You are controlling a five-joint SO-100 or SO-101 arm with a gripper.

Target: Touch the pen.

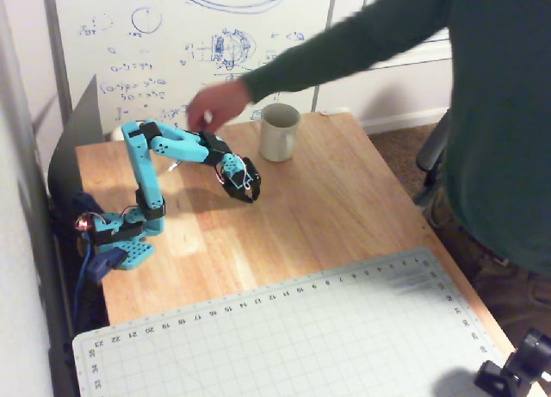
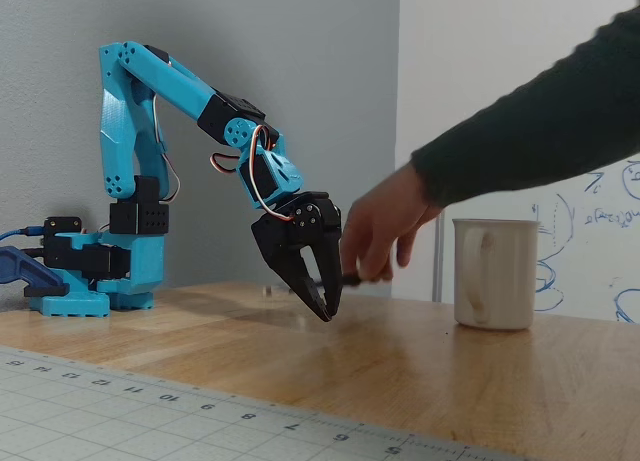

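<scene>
A person's hand (image 2: pixel 385 236) holds the pen (image 2: pixel 350 278) low over the table. The pen runs left from the fingers in the fixed view. It passes behind my gripper (image 2: pixel 328 314) and comes out on the other side; I cannot tell if they touch. My gripper points down just above the wood, jaws a little apart with nothing between them. In the overhead view my gripper (image 1: pixel 250 195) hangs left of the white mug (image 1: pixel 280 132), and the hand (image 1: pixel 211 113) hovers behind my arm. An end of the pen shows there, just below my arm.
The white mug (image 2: pixel 495 273) stands on the wooden table (image 1: pixel 344 207) to the right of my gripper. A grey cutting mat (image 1: pixel 284 337) covers the table's front. The person's arm (image 1: pixel 362 35) reaches in from the right. My blue base (image 1: pixel 129 233) sits at the left edge.
</scene>
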